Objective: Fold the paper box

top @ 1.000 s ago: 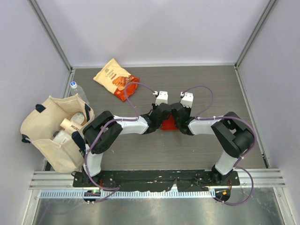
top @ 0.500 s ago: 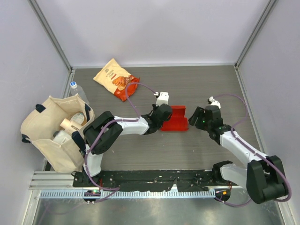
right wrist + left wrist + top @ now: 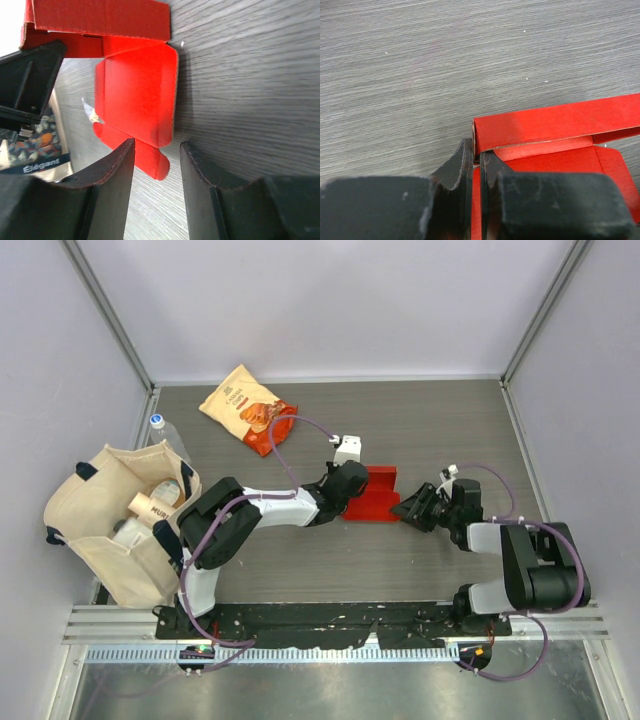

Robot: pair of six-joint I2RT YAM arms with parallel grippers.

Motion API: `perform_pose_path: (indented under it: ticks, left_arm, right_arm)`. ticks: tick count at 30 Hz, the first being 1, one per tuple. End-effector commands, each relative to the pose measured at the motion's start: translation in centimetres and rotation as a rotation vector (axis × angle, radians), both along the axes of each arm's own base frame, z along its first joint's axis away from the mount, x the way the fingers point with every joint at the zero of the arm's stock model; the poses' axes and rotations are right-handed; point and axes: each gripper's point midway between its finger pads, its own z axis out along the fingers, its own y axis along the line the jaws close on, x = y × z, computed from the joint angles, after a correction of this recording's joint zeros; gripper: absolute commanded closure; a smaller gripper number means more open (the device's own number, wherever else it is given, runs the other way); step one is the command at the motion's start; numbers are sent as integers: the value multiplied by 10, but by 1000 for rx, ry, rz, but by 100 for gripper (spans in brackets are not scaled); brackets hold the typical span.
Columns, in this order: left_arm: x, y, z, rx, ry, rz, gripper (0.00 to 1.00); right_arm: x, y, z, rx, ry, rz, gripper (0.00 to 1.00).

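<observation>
The red paper box (image 3: 374, 494) lies mid-table with one long wall standing up. My left gripper (image 3: 347, 490) is shut on the box's left end. In the left wrist view its gripper (image 3: 476, 152) pinches a thin red wall of the paper box (image 3: 555, 120). My right gripper (image 3: 412, 508) sits low just off the box's right end, open. In the right wrist view the rounded tip of a small red flap (image 3: 159, 164) reaches into the gap of that gripper (image 3: 156, 149), touching neither finger. The paper box (image 3: 135, 85) is partly folded beyond.
An orange-and-cream snack bag (image 3: 247, 408) lies at the back left. A cream tote bag (image 3: 120, 520) with items inside stands at the left edge, a clear bottle (image 3: 165, 435) behind it. Grey walls close in the table on three sides.
The right gripper let go of the box, swung out to the right and opened, then came back low toward the box's right end. The left gripper kept its hold.
</observation>
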Motion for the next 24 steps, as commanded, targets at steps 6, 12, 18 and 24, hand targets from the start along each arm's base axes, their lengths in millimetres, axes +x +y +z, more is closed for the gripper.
perform_pose_path:
  ticks: [6,12,18,24]
  left_arm:
    - [-14,-3,-5,37,51,-78,94]
    - [-29,32,34,71,-10,-71,17]
    - [-79,18,57,197,-141,-310,14]
    - [-113,-35,41,425,-312,-587,12]
  right_arm:
    - [31,8,6,167,-32,-70,74]
    - [29,7,-1,158,92,-81,94]
    - [22,4,10,129,212,-99,97]
    - [24,4,17,178,289,-84,98]
